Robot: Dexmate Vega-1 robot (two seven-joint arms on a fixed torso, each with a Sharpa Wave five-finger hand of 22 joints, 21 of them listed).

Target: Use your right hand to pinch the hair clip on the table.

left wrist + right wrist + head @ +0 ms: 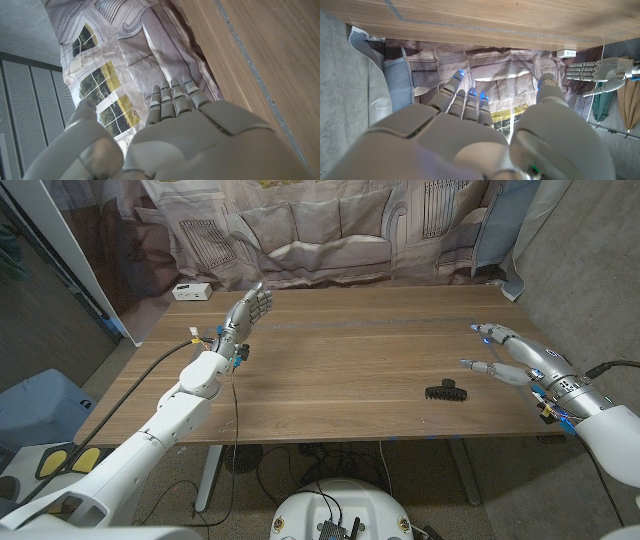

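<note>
Right hand (515, 357) spread, beside hair clip (446, 391)

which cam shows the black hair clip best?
Head view: the black plastic claw hair clip lies in plain sight on the wooden table, just left of the open right robot hand. I can't find the clip in either wrist view.

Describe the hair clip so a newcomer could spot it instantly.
Start at the wooden table and look to its near right part. Just inboard of the right hand lies the hair clip, small, black and toothed, the only dark thing on the wood.
</note>
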